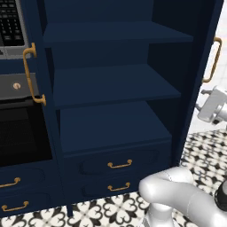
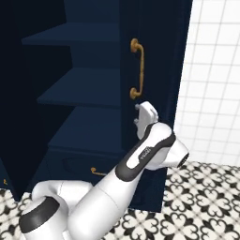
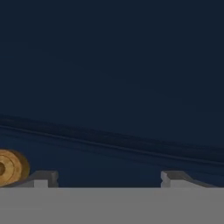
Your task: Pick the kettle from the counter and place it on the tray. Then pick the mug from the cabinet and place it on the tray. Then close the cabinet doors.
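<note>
The navy cabinet (image 1: 115, 84) stands open, and its shelves (image 1: 113, 122) are bare. The left of the cabinet doors (image 1: 37, 53) carries a brass handle (image 1: 30, 73). The right door (image 2: 157, 70) is swung out, edge-on, with its brass handle (image 2: 137, 68). My hand (image 2: 146, 115) sits against this right door, just below the handle. In the hand view my gripper (image 3: 107, 178) is open and almost touches the blue door panel (image 3: 113, 78); nothing is between its fingertips (image 3: 43, 177). A brass handle mount (image 3: 11, 168) shows beside the left tip. The kettle, mug, tray and counter are out of view.
A black-fronted oven unit (image 1: 17, 124) stands left of the cabinet. Two drawers with brass handles (image 1: 119, 164) sit under the shelves. Patterned black-and-white floor tiles (image 1: 111, 213) lie below, and a white tiled wall (image 2: 213, 70) is right of the door.
</note>
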Controlling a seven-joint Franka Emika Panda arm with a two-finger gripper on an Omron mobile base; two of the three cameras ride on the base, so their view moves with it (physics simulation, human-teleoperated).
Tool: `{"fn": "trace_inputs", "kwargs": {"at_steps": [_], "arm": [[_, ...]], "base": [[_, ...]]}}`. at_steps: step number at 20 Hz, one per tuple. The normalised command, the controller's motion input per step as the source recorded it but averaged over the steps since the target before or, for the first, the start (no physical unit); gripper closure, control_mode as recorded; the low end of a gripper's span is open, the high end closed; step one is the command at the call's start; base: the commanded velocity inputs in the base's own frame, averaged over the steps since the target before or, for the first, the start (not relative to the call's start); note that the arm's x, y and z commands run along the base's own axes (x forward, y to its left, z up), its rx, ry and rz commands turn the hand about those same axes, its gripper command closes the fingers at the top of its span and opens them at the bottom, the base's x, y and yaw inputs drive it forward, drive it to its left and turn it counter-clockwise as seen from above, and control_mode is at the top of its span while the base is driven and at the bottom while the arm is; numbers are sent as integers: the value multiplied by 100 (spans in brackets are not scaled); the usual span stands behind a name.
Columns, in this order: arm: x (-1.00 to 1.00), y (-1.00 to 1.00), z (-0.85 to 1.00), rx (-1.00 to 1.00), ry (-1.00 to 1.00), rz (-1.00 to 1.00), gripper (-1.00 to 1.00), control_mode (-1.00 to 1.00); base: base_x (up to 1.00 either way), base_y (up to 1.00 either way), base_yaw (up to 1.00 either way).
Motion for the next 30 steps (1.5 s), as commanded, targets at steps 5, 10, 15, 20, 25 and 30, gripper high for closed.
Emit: {"fn": "trace_inputs", "kwargs": {"at_steps": [5, 10, 15, 20, 25, 30], "arm": [[42, 47, -11, -1, -7, 1, -100, -100], [49, 44, -10, -1, -6, 1, -100, -100], [56, 39, -6, 0, -6, 1, -100, -100], [62, 37, -9, 0, -6, 1, -100, -100], [75, 31, -3, 0, -9, 0, -100, -100], [80, 30, -2, -1, -11, 0, -100, -100]], "base": [[0, 0, 0], [0, 0, 0], [0, 0, 0], [0, 0, 0], [0, 0, 0], [0, 0, 0]]}}
